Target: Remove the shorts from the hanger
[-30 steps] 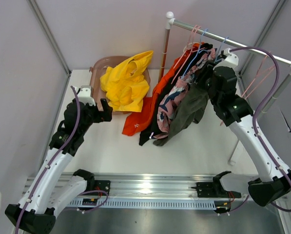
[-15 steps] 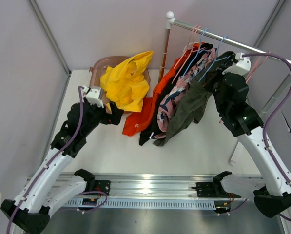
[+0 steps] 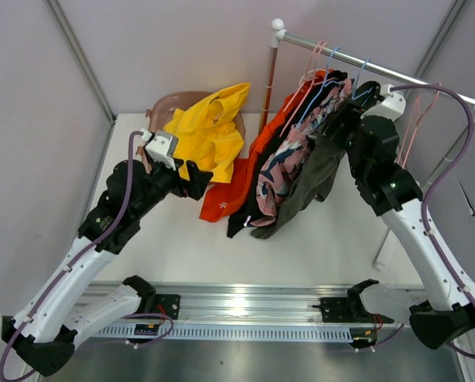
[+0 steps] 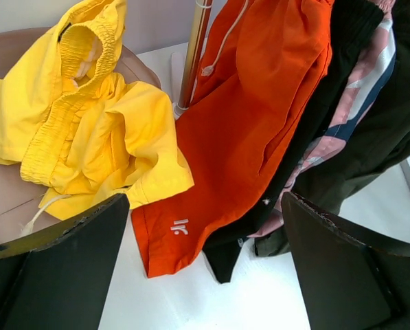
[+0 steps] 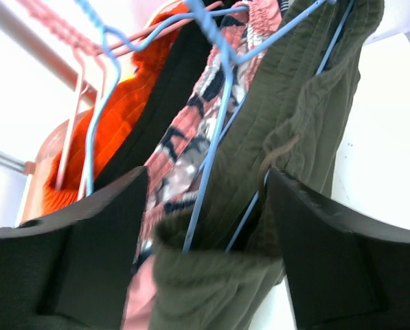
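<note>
Four shorts hang on hangers from the rail: orange, black, pink patterned and olive-green. Yellow shorts lie in the basket. My right gripper is open at the olive shorts' waistband, which sits with its blue hanger between the wide-apart jaws. My left gripper is open and empty. It hovers well above the table, facing the orange shorts' hem, with the yellow shorts to its left.
The rack's copper post stands just behind the orange shorts. Empty pink hangers hang at the rail's right end, beside the right arm. The brown translucent basket rim is close to my left finger. White table lies in front of the clothes.
My left arm has reached forward and right, from beside the basket to the orange shorts' hem. My right gripper swung right along the rail, then came back left to the olive waistband.
</note>
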Robot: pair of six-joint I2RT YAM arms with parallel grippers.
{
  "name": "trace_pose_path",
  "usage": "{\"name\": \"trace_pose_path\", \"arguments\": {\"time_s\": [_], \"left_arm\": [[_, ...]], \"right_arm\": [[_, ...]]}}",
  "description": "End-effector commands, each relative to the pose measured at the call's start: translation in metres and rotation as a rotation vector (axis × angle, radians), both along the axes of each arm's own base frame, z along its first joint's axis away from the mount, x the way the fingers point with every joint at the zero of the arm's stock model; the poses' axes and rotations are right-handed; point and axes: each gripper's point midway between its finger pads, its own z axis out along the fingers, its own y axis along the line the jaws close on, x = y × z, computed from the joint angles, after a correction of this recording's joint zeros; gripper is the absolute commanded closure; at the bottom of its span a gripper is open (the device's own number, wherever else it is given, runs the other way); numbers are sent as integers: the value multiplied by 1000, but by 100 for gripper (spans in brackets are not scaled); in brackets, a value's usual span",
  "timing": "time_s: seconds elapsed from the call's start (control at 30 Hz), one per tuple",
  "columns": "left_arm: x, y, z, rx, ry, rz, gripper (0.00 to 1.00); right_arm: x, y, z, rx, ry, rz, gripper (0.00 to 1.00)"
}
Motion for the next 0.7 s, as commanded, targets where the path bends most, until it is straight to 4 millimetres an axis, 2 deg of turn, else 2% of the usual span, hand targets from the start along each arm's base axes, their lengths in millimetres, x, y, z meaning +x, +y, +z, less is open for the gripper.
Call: {"name": "trace_pose_path", "arguments": {"time_s": [0.0,0.03,0.07,0.13,0.23,0.27,0.3,0.33,0.43,0.57,0.63,0.67], "left_arm": [[-5,2,5,22,-36,-15,1],[-5,3,4,21,-40,-13,1],[-5,3,-7,32,-24,-11,1],[-5,4,-12,33,-23,-8,1],[-4,4,-19,35,-15,-5,1],[-4,4,-21,35,-13,-5,1],[-4,3,-24,34,-9,-8,1],[-4,2,-24,26,-9,-14,1],[-5,-4,-33,12,5,-34,1],[-10,-11,-37,8,18,-84,1],[-13,-18,-27,-11,7,-128,1],[-23,-30,-24,-29,15,-215,1]], "right_arm": [[18,-5,21,18,-62,-22,30],[21,-5,22,17,-64,-25,32],[27,-4,18,16,-55,-27,36],[38,-7,13,17,-39,-33,37],[45,-9,8,34,-30,-35,47],[48,-8,4,32,-23,-35,58],[49,-10,4,32,-20,-39,63],[50,-11,2,33,-15,-45,76],[49,-18,-1,34,-5,-61,97],[37,-31,7,35,-20,-86,100],[26,-38,16,43,-40,-89,100],[23,-39,19,45,-46,-89,100]]}}
